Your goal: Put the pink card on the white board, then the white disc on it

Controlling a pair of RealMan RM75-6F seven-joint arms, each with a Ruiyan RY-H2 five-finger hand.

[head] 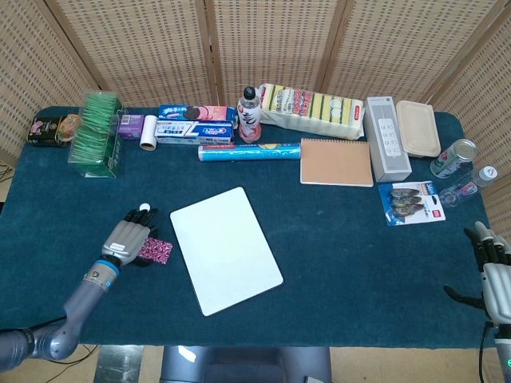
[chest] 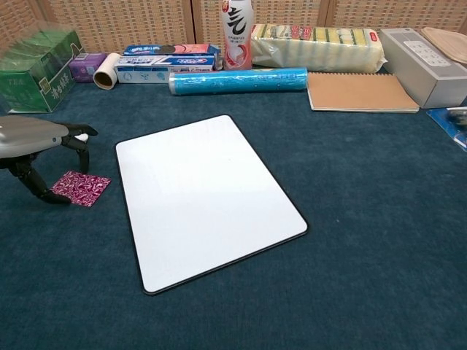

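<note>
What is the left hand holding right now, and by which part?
Nothing is lifted: the pink card lies flat on the table, with the left hand arched over its left edge. Whether the fingertips touch that edge cannot be told. The right hand holds nothing.

Board [head: 226, 249] flat on table [head: 343, 263], left of centre, tilted; card [head: 156, 250] flat just left of board, apart from it; left hand [head: 132, 236] over card's left edge, at near left; right hand [head: 493, 267] at table's near right edge, well apart from board. Far row, left to right: green tea box [head: 97, 132], tape roll [head: 148, 132], toothpaste box [head: 194, 132], bottle [head: 250, 116], sponge pack [head: 313, 108], power strip box, lidded container [head: 418, 128]; foil roll [head: 249, 152] lies before bottle; notebook [head: 336, 162] right of roll; can [head: 453, 158] at far right edge.
</note>
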